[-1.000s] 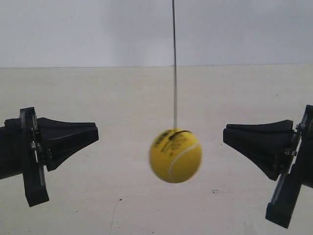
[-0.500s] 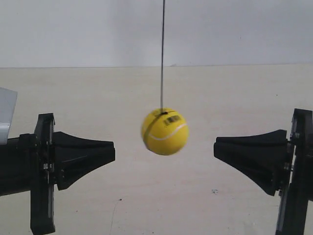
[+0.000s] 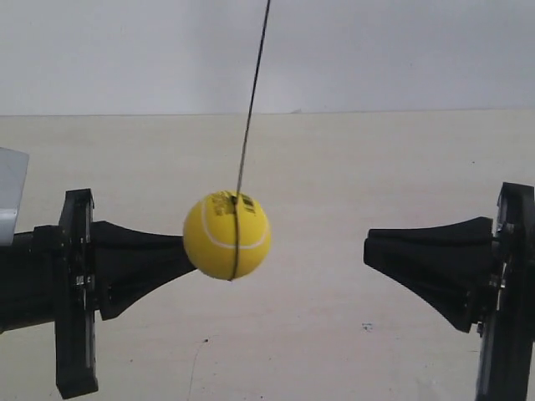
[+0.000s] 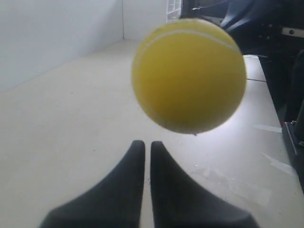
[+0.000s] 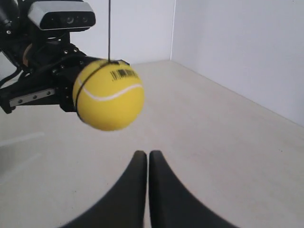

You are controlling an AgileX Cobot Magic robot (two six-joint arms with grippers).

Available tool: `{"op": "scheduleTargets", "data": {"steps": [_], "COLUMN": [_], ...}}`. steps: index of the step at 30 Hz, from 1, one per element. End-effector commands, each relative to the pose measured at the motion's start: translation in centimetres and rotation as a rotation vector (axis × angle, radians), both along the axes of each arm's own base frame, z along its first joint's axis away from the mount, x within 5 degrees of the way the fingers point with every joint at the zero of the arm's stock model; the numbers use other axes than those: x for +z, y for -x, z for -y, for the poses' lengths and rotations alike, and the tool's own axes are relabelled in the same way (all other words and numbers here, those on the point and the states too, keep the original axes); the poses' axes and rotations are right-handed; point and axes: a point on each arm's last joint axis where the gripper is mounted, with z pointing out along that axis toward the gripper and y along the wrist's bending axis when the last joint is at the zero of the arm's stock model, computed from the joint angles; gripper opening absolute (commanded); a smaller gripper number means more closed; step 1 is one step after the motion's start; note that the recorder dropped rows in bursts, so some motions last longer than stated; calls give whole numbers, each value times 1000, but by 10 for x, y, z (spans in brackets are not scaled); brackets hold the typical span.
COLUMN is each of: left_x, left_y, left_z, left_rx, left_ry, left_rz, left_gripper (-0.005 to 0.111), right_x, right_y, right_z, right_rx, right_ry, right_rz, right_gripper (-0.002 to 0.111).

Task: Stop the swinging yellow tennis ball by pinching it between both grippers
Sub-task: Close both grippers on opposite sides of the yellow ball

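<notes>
The yellow tennis ball (image 3: 227,235) hangs on a slanted thin black string (image 3: 252,100). It hangs close to the tip of my left gripper (image 3: 177,253), the arm at the exterior view's left. My right gripper (image 3: 369,249) points at the ball from the other side, a clear gap away. In the left wrist view the ball (image 4: 189,76) looms large just beyond the shut fingers of that gripper (image 4: 147,143). The right wrist view shows the ball (image 5: 108,94) farther off, in front of the opposite arm, beyond the shut right gripper (image 5: 147,153). Neither gripper holds anything.
A beige tabletop (image 3: 334,167) runs back to a white wall (image 3: 401,50). A pale grey object (image 3: 10,196) pokes in at the exterior view's left edge. The left arm's camera housing (image 5: 61,16) shows in the right wrist view.
The ball has swung toward the exterior view's left and a little lower, nearing the left gripper's tip. Both grippers moved inward a second ago and have barely shifted since.
</notes>
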Motion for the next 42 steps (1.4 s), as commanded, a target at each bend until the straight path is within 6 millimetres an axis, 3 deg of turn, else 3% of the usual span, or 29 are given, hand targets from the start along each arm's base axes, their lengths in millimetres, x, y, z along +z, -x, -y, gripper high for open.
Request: {"op": "scheduleTargets", "data": {"steps": [1, 5, 13, 33, 42], "left_x": [4, 6, 14, 16, 16], "left_y": [-4, -4, 7, 3, 4], "left_z": [1, 6, 33, 32, 33], "left_rx": [4, -15, -135, -99, -106], "left_ry": [15, 22, 42, 51, 48], "left_rz": [25, 27, 89, 117, 118], "left_gripper": [5, 5, 5, 5, 5], "right_x": [2, 2, 1, 5, -5], "right_y": [0, 0, 1, 4, 6], "right_z": [-1, -1, -1, -3, -25], "right_rx": [12, 13, 19, 61, 128], "right_ry": [-11, -12, -3, -40, -13], "right_rz": [4, 5, 6, 15, 21], "right_gripper": [0, 0, 0, 0, 0]}}
